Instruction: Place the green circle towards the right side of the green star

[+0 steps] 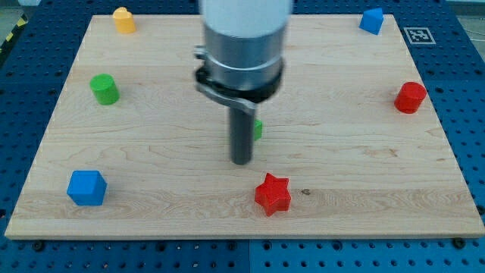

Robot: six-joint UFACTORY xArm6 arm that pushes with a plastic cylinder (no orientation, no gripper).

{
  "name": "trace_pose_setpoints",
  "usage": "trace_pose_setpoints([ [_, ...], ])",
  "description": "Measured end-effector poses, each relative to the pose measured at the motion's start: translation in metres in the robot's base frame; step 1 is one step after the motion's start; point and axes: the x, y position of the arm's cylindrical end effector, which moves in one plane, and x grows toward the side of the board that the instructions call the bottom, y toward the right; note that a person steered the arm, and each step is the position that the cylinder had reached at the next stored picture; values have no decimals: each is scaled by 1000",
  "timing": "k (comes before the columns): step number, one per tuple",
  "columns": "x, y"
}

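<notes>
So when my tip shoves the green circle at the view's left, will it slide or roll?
The green circle stands upright on its flat end, so it probably slides. It looks small and rigid. An off-centre push from my tip may glance off its round side.

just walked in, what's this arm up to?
It pushes blocks around a wooden board with a rod. My tip sits near the board's middle, right in front of a green block that the rod mostly hides, probably the green star. The green circle sits untouched far off at the view's left, so moving it to the star's right side is not yet done. The red star lies just below the tip.
</notes>
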Motion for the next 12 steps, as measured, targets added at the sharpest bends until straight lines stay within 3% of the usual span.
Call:
trace_pose_setpoints([
  [2, -24, -123],
  [3, -58, -180],
  [10, -74, -199],
  [12, -89, -275],
])
